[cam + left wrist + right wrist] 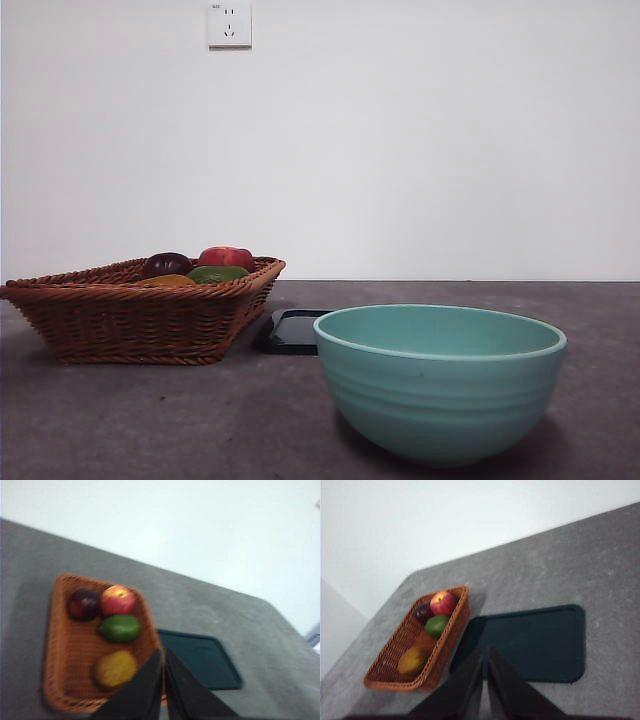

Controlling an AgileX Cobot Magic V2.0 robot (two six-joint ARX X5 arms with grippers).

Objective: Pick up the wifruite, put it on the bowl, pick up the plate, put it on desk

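The wifruite (167, 281), a dull orange-brown fruit, lies in the near end of a brown wicker basket (140, 325); it also shows in the left wrist view (115, 668) and the right wrist view (412, 661). The mint-teal bowl (440, 385) stands empty at the front right of the desk (150, 420). A flat dark plate (292, 330) lies between basket and bowl, also seen from both wrists (200, 660) (530, 642). My left gripper (164, 652) is shut and empty, high over the desk, back from the basket. My right gripper (485, 650) is shut and empty, high over the desk, back from the plate. Neither shows in the front view.
The basket also holds a dark purple fruit (83, 604), a red apple (118, 600) and a glossy green fruit (120, 628). A white wall with a socket (229, 25) stands behind the desk.
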